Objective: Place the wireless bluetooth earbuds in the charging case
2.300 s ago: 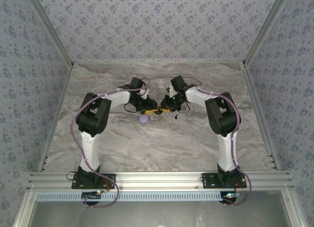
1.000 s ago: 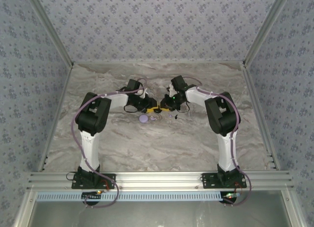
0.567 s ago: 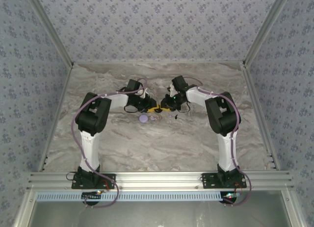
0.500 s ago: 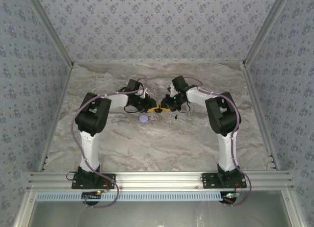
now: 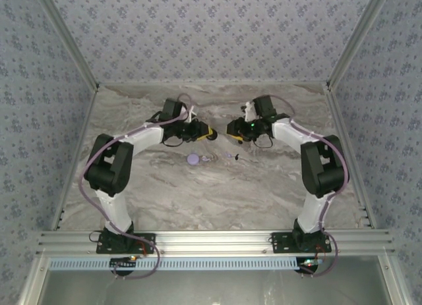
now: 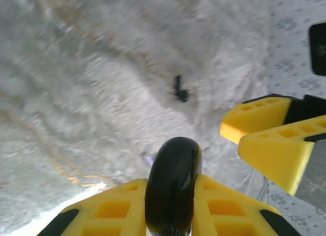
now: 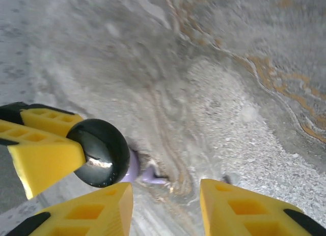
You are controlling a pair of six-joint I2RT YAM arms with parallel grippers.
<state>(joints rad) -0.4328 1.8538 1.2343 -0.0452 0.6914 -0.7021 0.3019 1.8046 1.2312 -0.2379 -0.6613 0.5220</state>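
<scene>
Room: walls [image 5: 211,35] in blue-grey floral paper; surface [image 5: 217,199] is grey marble-look w/ tan veins, w/ an alu rail [image 5: 211,239] along its near edge. Top view: left arm [image 5: 112,166] & right arm [image 5: 323,163] bend inward, tips facing each other beyond the charging case [image 5: 193,159], which lies flat on the surface btwn them. Left claw [image 5: 208,132], just beyond & right of the case, is clenched on a glossy black round object [image 6: 173,190] held on edge; left wrist view gives that grip close up. Right claw [image 7: 166,187], further right of the case, is released, nothing btwn its fingers; its wrist view has a lavender sliver behind the black object, can't tell which item. The wireless bluetooth earbuds [image 5: 230,156] lie loose right of the case, outside it; one is a small black bit in left wrist view [image 6: 178,90].
</scene>
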